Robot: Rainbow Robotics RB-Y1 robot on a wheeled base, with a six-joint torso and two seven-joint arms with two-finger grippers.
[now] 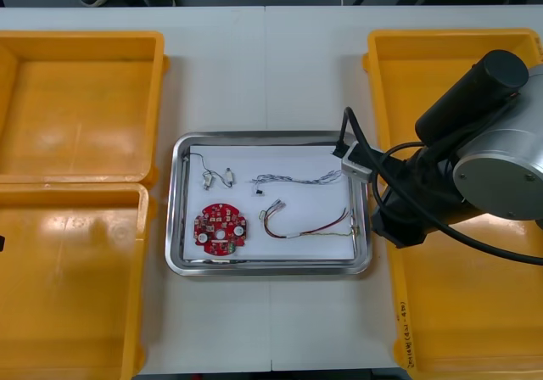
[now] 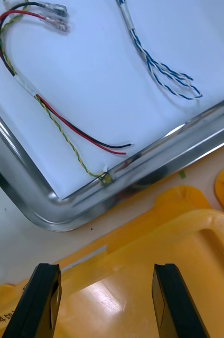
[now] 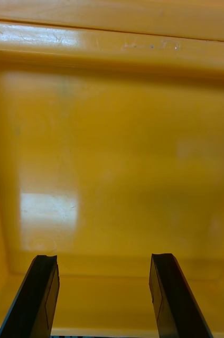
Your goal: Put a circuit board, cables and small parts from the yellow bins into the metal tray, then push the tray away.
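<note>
Right hand (image 2: 105, 272) is spread wide, empty, over the yellow bin (image 2: 159, 237) rim just beside the metal tray (image 2: 11, 158), which already holds circuit board (image 1: 221, 226) and cables (image 1: 293, 178). I'd plant it low, mid near edge, and shove straight. Left hand (image 3: 104, 261) idles spread in a left-side bin (image 3: 112, 158).

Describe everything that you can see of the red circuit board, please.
The board is round and red, with small white and dark parts on its upper face. It lies flat on the white inside of the tray, in its near left part. It touches only the tray; the red and yellow cable lies apart on its right.
</note>
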